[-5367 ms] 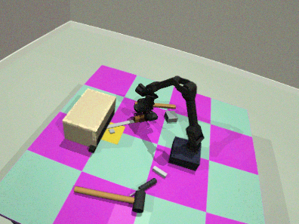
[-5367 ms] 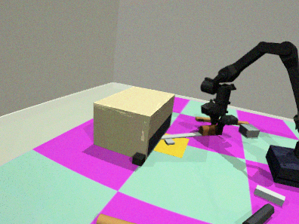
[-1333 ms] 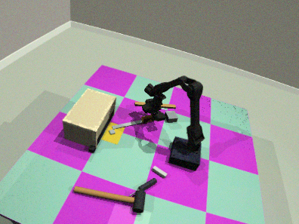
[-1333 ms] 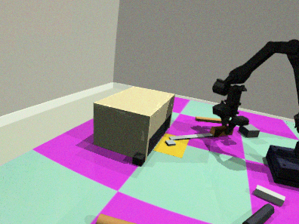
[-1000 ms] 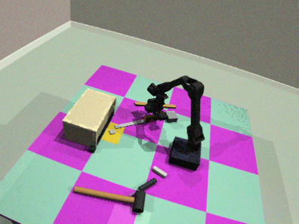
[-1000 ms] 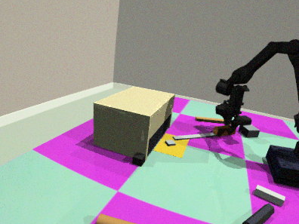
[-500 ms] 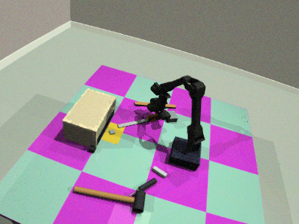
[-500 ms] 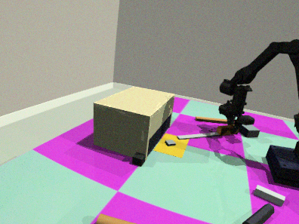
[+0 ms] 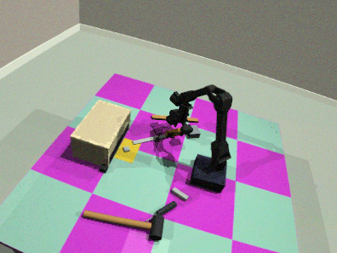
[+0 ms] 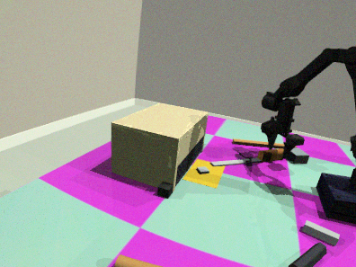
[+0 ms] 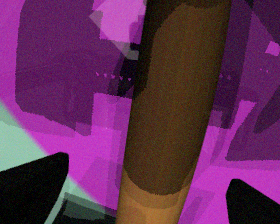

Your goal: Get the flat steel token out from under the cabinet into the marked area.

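The steel token (image 9: 126, 149) (image 10: 203, 170) lies flat on the yellow marked area (image 9: 133, 156) (image 10: 211, 182), in front of the cabinet (image 9: 99, 120) (image 10: 157, 120). A tool with a long flat grey blade (image 9: 143, 140) (image 10: 230, 163) and a brown wooden handle (image 9: 174, 132) (image 10: 271, 155) (image 11: 172, 100) lies low along the table. Its blade end is over the area's far corner, with a narrow gap to the token. My gripper (image 9: 180, 129) (image 10: 280, 150) (image 11: 150, 177) is open around the handle, fingertips apart from it in the wrist view. Whether the handle rests fully on the table is hard to tell.
An orange stick (image 9: 159, 117) (image 10: 247, 141) and a grey block (image 9: 193, 132) (image 10: 298, 155) lie near the gripper. A white-topped block (image 9: 179, 193) (image 10: 320, 233), a dark cylinder (image 9: 166, 208) (image 10: 307, 254) and a mallet (image 9: 117, 220) lie toward the near side.
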Controlling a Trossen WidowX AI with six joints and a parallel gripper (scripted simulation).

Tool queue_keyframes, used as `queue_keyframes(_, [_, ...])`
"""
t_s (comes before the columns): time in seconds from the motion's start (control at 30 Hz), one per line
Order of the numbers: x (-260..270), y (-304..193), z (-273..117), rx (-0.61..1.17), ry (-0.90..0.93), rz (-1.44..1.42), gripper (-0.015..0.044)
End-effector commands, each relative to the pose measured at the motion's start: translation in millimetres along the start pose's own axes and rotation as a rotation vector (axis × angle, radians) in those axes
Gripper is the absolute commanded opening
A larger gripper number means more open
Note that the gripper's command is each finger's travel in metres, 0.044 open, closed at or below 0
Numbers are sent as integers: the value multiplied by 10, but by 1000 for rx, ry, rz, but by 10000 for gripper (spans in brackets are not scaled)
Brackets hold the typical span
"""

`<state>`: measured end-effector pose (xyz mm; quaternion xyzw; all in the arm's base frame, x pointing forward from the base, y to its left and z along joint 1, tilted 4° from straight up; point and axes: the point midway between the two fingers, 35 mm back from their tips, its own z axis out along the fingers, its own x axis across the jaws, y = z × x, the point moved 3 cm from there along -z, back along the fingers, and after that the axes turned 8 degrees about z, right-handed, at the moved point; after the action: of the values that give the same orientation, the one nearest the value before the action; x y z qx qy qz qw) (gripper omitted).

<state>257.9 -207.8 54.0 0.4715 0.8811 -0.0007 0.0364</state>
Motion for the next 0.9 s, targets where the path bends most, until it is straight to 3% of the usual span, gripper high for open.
queue_keyframes(0.0, [-45,12,-394,-11,-17,0,440])
queue_keyframes(0.17, [6,-10,-883,-15,-20,-1,440])
queue_keyframes(0.23, [-35,0,-687,-11,-28,6,440])
queue_keyframes(0.87, [-35,0,-687,-11,-28,6,440])
